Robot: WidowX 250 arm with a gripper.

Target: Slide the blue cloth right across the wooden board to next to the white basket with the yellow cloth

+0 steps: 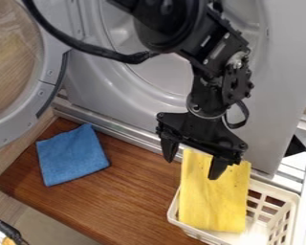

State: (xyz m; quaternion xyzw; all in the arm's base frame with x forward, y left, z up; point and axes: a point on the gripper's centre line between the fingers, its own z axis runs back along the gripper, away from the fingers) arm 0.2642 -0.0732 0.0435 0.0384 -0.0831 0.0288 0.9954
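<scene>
Cloth (213, 206) — the yellow one — drapes into the white basket (195, 231) at five o'clock, close by the hand (194, 160), whose fingers stand wide apart, gripping nothing. Too shallow a pinch could let that limp fabric slip — and closing off-centre might catch only a fold, or snag the basket's rim.

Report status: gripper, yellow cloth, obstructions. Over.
Gripper open by yellow cloth's upper end, contact unclear. Yellow cloth partly over white basket. Blue cloth off aside on wooden board, apparently not in the way.
</scene>
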